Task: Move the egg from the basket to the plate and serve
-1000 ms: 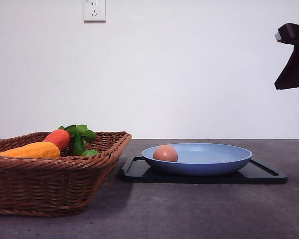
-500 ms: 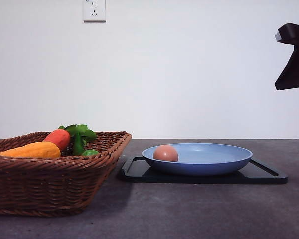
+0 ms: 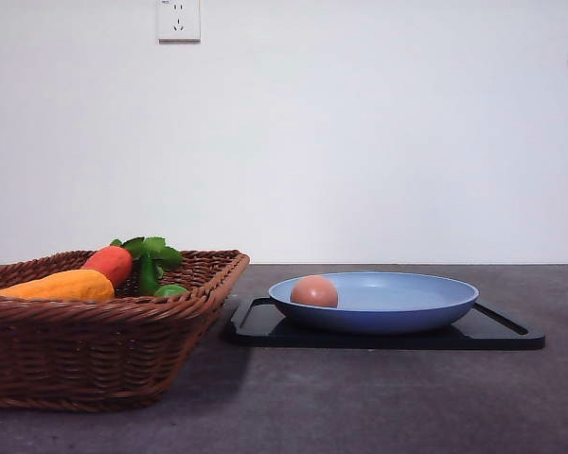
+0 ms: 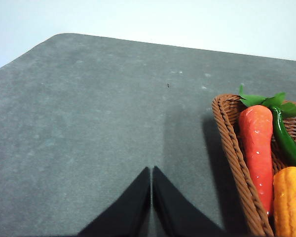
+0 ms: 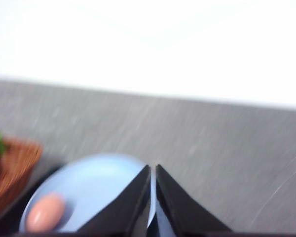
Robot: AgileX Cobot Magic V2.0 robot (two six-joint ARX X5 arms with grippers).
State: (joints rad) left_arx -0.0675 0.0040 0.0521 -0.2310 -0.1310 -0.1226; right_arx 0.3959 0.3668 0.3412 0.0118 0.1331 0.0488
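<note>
The small, smooth brownish-pink egg (image 3: pixel 314 291) lies inside the large round light-blue plate (image 3: pixel 398 303), resting against the plate's left inner slope, and the plate sits on a flat black rectangular tray (image 3: pixel 506 331) on the dark grey surface (image 3: pixel 360 397). To the left, just beside the tray, stands the wide brown woven wicker basket (image 3: pixel 95 355), holding an orange elongated vegetable (image 3: pixel 62 285), a red carrot-like vegetable (image 3: pixel 111 263) with green leaves (image 3: pixel 151 251), and a green pod-like piece (image 3: pixel 170 290). In the left wrist view the left gripper (image 4: pixel 151 170) has its black fingers (image 4: pixel 130 207) pressed together, empty, above bare surface next to the basket's braided rim. In the blurred right wrist view the right gripper (image 5: pixel 153 168) likewise has its fingers (image 5: pixel 177 207) closed against each other with nothing between them, above the plate's edge, apart from the egg.
</note>
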